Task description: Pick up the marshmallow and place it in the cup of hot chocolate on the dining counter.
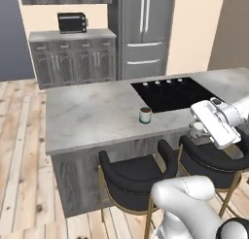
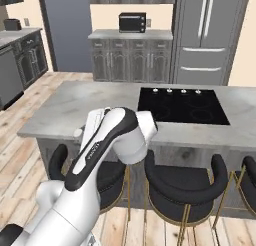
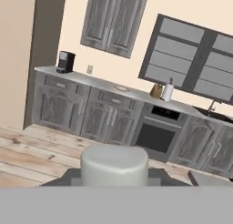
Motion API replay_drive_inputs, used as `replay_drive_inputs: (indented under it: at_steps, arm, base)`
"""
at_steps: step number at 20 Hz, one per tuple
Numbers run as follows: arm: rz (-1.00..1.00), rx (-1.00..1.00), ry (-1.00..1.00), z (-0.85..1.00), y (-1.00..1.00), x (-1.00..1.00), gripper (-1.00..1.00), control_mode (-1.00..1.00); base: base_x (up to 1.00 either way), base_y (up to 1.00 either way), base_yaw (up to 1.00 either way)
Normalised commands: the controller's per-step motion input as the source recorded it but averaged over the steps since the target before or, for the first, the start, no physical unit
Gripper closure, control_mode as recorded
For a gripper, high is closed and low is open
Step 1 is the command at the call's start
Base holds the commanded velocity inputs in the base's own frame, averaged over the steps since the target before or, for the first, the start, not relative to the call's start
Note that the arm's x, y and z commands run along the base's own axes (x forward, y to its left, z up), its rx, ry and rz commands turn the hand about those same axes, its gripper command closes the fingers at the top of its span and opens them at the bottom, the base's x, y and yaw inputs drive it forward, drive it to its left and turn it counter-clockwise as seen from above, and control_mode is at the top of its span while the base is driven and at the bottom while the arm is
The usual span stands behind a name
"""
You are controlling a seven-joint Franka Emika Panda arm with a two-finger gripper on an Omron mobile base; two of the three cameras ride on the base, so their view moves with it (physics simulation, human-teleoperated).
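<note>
Marshmallow: a pale stubby cylinder [image 3: 114,165] sits low in the middle of the hand view, standing on its flat end, short axis upright. In the left base view a small pale lump [image 1: 197,129] shows just under the hand, at the right edge of the frame.
Claw: the gripper [image 1: 200,128] is at the right of the left base view, over the front edge of the counter. It seems to be grasping the marshmallow, but the finger tips are hidden, so I cannot tell this for sure.
Cup: the cup of hot chocolate [image 1: 145,115] stands in the middle of the left base view, on the marble top, just beside the lower left corner of the black cooktop [image 1: 173,93].
Counter: the dining counter [image 1: 87,111] crosses the middle of the frame.
Key relation: the cup lies to the left of the claw and slightly higher in the left base view, near but apart.
Next move, my judgement: carry the hand leftward over the cup, then release.
</note>
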Motion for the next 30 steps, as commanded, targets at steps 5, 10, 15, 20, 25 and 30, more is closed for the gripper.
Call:
replay_drive_inputs:
  at_steps: [5, 10, 15, 20, 25, 30]
  arm:
    - [0.00, 0.00, 0.00, 0.00, 0.00, 0.00, 1.00, 1.00]
    - [0.00, 0.00, 0.00, 0.00, 0.00, 0.00, 1.00, 1.00]
    - [0.05, 0.11, 0.16, 0.01, -0.44, 0.55, 1.00, -1.00]
    - [-0.06, 0.02, 0.13, 0.06, -0.13, 0.55, 1.00, -1.00]
    - [-0.04, 0.00, 0.05, 0.00, -0.16, 0.50, 1.00, -1.00]
    - [0.00, 0.00, 0.06, 0.00, -0.26, 0.79, 1.00, -1.00]
  base:
    - [0.54, -0.50, 0.52]
    - [0.51, -0.57, 0.20]
    - [0.11, -0.11, 0.03]
    - [0.00, 0.00, 0.00]
    - [0.00, 0.00, 0.00]
    - [0.00, 0.00, 0.00]
